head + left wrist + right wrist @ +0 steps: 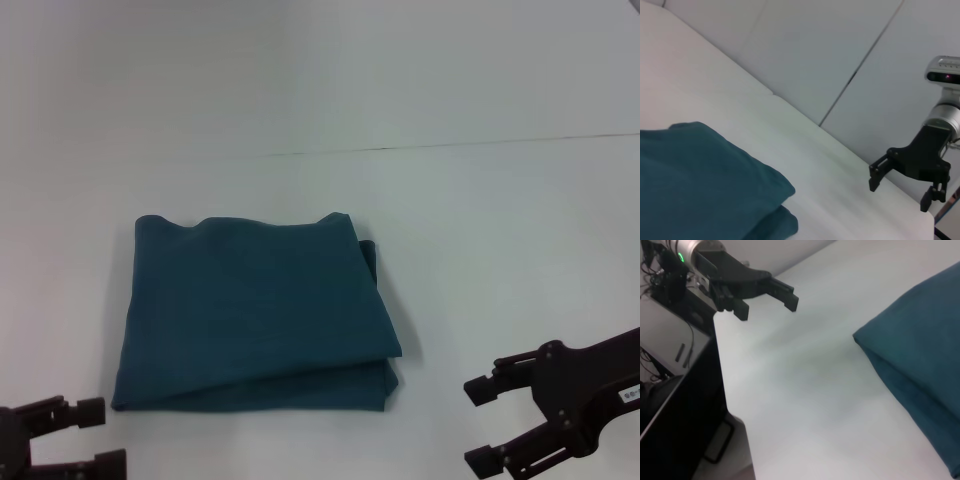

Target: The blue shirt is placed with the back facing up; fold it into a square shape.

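The blue shirt (pixel 255 315) lies folded into a rough square on the white table (pixel 480 250), plain side up, with layered edges at its right and front. It also shows in the left wrist view (pixel 705 190) and the right wrist view (pixel 920 355). My left gripper (pixel 100 438) is open and empty at the table's front left, just off the shirt's front left corner. My right gripper (pixel 478 425) is open and empty at the front right, apart from the shirt. The left wrist view shows the right gripper (pixel 900 194); the right wrist view shows the left gripper (pixel 767 309).
A thin seam (pixel 400 148) runs across the table behind the shirt. In the right wrist view the table's edge (pixel 732 405) drops off beside dark equipment with cables (pixel 670 285).
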